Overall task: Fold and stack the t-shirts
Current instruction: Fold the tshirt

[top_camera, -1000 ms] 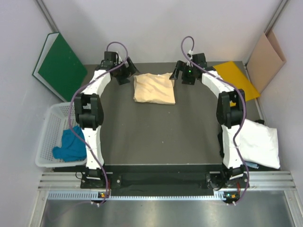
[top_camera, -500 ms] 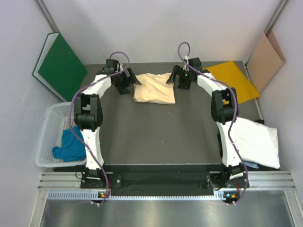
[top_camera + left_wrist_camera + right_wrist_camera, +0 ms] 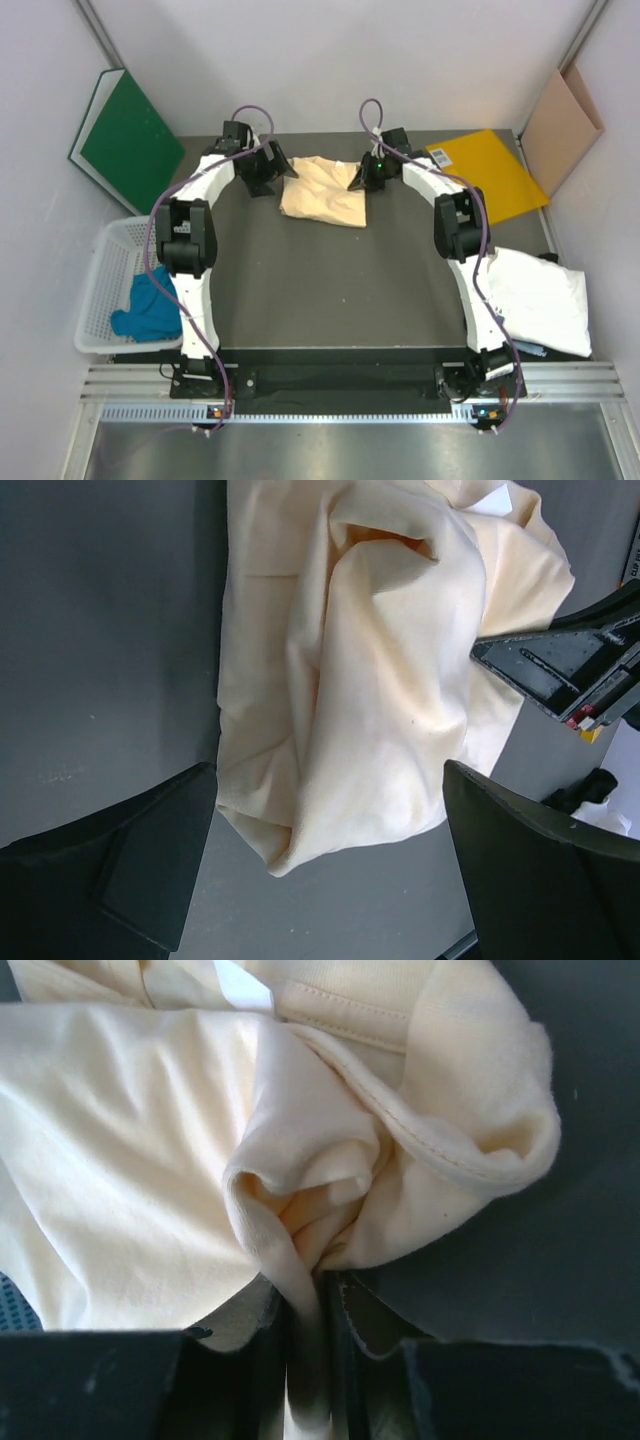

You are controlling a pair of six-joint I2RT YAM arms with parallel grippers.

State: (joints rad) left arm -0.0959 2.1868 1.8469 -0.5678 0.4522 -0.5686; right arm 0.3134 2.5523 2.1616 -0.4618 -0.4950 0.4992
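Far middle of the table (image 3: 320,290): the peach t-shirt (image 3: 322,190), bunched. The right gripper (image 3: 310,1305) is nearly closed, pinching a fold at the shirt's right edge. The left gripper (image 3: 330,820) stands wide open at the left edge and holds nothing. Dark mat runs from the shirt's near edge to the arm bases. Near-right edge has the white t-shirt (image 3: 540,300). The basket (image 3: 100,255) on the left holds the teal t-shirt (image 3: 145,305). The yellow folder (image 3: 490,170) sits far right.

The dark table (image 3: 320,290) is carrying a crumpled pale peach-yellow t-shirt (image 3: 322,192) near its far edge. A bright-yellow folder (image 3: 492,172) is lying flat at the far right corner. A white t-shirt (image 3: 540,300) is resting at the right edge, seemingly overhanging it, well apart from the other shirt.
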